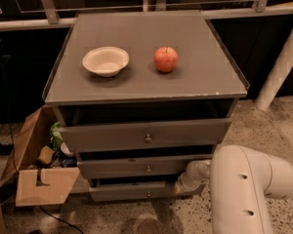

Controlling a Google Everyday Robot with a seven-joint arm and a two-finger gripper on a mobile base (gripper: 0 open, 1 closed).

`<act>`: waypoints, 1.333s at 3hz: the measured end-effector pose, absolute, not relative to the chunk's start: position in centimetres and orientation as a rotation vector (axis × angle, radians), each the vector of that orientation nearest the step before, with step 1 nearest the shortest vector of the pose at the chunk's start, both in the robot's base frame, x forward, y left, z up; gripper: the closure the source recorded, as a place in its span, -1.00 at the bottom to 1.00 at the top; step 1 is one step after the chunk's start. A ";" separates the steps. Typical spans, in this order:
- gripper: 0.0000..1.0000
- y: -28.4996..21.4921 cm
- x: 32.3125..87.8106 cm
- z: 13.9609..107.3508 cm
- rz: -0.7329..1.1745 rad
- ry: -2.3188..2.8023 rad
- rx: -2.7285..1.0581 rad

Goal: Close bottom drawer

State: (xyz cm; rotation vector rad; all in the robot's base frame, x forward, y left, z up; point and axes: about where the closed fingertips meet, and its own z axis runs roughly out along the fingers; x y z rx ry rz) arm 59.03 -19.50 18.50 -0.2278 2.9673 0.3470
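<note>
The bottom drawer (132,191) is the lowest of three grey-brown drawers, with a low front and a small brass knob (148,194). It stands pulled out a little, with a dark gap above its front. My white arm (239,189) comes in from the lower right. The gripper (181,185) is at the right end of the bottom drawer's front, close against it. Its fingers are shut.
The middle drawer (145,167) and the taller top drawer (145,134) also stand partly open. A white bowl (106,61) and a red apple (165,59) sit on the cabinet top. An open cardboard box (36,167) lies on the floor at the left. A white post (283,57) stands at the right.
</note>
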 end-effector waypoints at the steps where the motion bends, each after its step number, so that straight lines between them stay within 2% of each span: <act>1: 1.00 -19.6 59.3 18.8 0.351 2.951 -0.207; 2: 1.00 -19.7 58.9 18.8 0.368 2.965 -0.212; 4: 1.00 -28.2 51.3 20.9 0.364 3.115 -0.031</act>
